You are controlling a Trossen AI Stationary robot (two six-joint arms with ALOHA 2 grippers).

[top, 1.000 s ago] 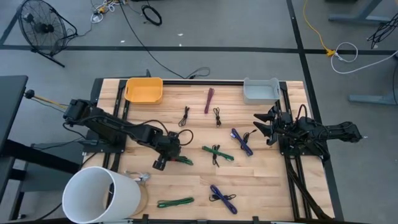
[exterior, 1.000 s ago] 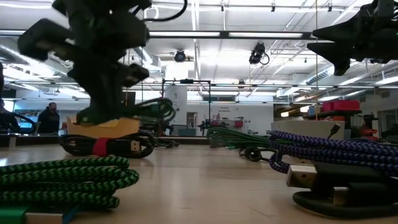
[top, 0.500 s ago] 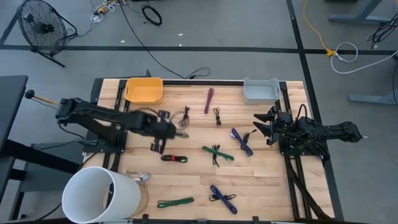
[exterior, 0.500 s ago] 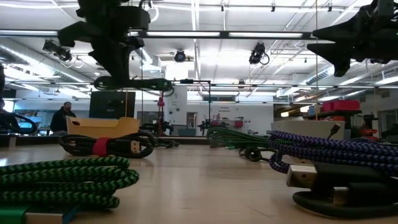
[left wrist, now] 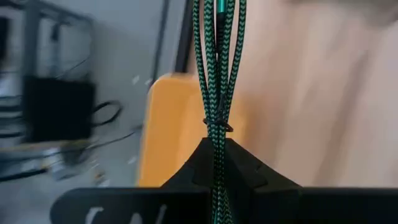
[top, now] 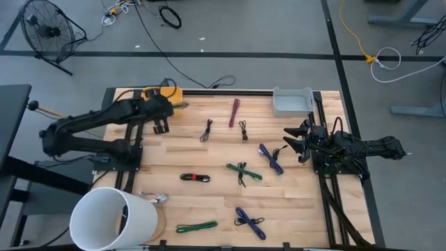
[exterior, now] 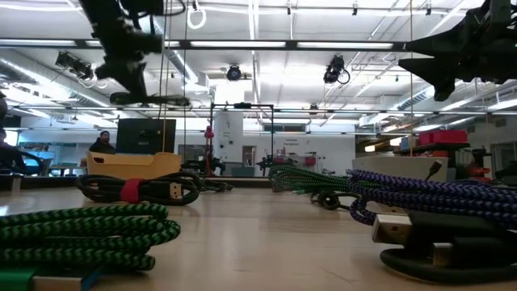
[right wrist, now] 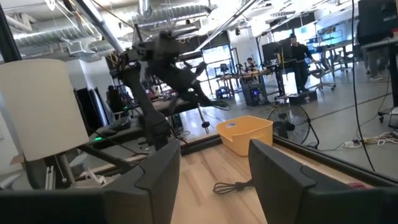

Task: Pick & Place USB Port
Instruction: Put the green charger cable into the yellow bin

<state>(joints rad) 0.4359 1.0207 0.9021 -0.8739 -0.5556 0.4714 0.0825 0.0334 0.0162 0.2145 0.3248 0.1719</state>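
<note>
step: carry to yellow bin (top: 157, 94) | left end effector (top: 161, 124) clamped on green cable (left wrist: 217, 93) | centre over bin, then release | right end effector (top: 298, 142) agape, empty

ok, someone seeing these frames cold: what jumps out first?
Probably the left gripper raised over the yellow bin at the table's far left corner, its fingers shut on a green braided cable that hangs from them. Next, the bundled cables strewn across the wooden table, among them a black one with a red tie. The right gripper waits at the right edge, fingers open.
</note>
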